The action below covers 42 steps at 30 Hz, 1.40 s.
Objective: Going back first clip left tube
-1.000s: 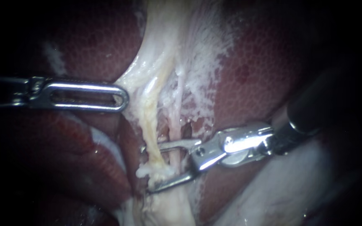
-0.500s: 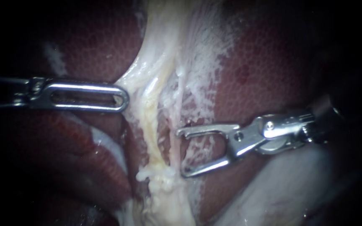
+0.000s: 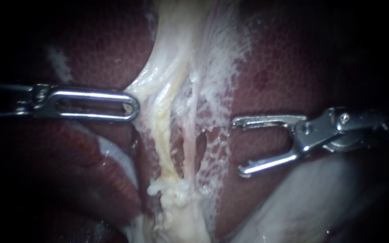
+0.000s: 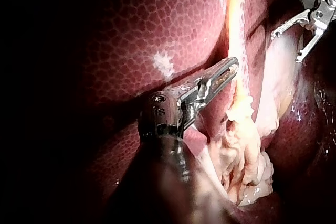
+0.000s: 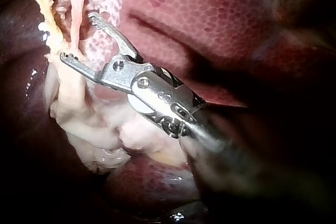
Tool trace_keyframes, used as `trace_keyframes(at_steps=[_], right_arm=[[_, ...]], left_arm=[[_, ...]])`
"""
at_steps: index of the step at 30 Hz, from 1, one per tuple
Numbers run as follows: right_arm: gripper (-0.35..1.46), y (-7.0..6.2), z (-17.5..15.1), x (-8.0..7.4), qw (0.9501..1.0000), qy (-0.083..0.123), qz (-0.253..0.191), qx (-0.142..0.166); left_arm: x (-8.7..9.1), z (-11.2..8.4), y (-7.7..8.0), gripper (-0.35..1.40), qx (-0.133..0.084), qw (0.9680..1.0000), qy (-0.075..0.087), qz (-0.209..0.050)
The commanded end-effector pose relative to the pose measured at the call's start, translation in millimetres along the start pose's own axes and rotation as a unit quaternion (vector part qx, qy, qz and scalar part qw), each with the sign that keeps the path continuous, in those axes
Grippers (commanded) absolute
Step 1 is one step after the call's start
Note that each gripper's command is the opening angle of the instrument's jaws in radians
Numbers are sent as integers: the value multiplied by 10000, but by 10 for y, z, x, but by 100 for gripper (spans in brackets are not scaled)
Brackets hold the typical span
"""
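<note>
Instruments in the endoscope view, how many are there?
2. The left instrument meets the pale tissue beside the tubes; the right instrument, jaws open, sits over the liver, clear of the tubes. No others show.

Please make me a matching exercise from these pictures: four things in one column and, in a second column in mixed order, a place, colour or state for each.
Things:
1. left instrument
2. right instrument
3. liver
4. yellow tube

Descriptions:
A. dark red, with a honeycomb pattern
B. open, holding nothing
C. tip at the edge of the pale tissue
D. runs down between the two instruments

Pairs: 1-C, 2-B, 3-A, 4-D
</note>
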Motion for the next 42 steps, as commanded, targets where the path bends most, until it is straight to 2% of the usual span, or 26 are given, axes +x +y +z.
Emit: trace_keyframes(at_steps=[1, 23, 28, 37, 42], right_arm=[[60, 0, -1, 1, 10000, 3, -3, 8], [60, -2, -14, 9, 9999, 96, -58, 24], [60, -2, -13, 9, 9999, 96, -59, 23], [60, -2, -12, 9, 9999, 96, -59, 20], [60, -2, -11, 9, 9999, 95, -59, 19]], left_arm=[[0, 0, 0, -35, 5, 10000, 4, 0], [4, 5, 5, -35, -3, 10000, -3, 16], [17, 17, 12, -35, 6, 10000, -2, 57], [60, 55, 28, -35, 66, 9999, 24, 105], [61, 64, 30, -35, 50, 9999, 13, 111]])
